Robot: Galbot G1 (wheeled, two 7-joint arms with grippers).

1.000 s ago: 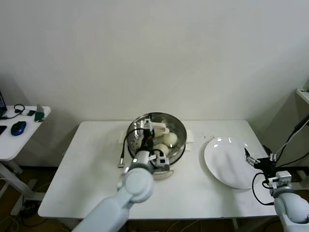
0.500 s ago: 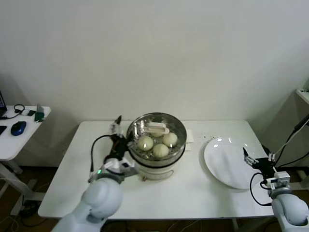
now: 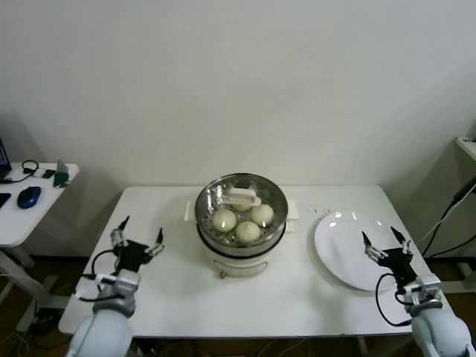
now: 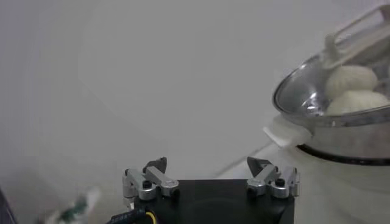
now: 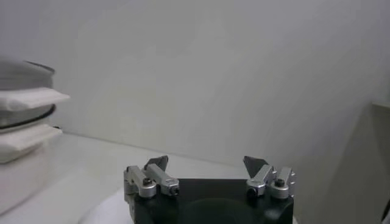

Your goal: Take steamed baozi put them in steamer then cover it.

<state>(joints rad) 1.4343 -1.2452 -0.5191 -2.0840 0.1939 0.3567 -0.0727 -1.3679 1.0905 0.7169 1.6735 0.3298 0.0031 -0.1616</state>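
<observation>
The steamer (image 3: 240, 219) sits at the middle of the white bench (image 3: 297, 294), and it makes the handiest marker for everything else. Three steamed baozi (image 3: 243, 222) lie inside it on the perforated tray, close together. I can make out only three, and there is something pale and oblong above them, the handle of the lid. A clear lid is on the pot.

The left gripper (image 3: 137, 242) hovers well to the left of the steamer, near the bench's front corner, jaws spread wide with nothing between them. The right gripper (image 3: 386, 245) is well to the right of the steamer, over the near edge of the white plate (image 3: 346, 249), also spread wide and holding nothing. The plate looks bare.

To my eye the loading step is done, and so is the covering. The next move calls for nothing more than keeping the arms clear.

Behind the steamer is a plain pale wall. Off to the steamer's far left stands a small side table (image 3: 18, 219) with a blue mouse (image 3: 28, 196) and a few bits on it; cables trail down at the far right.
</observation>
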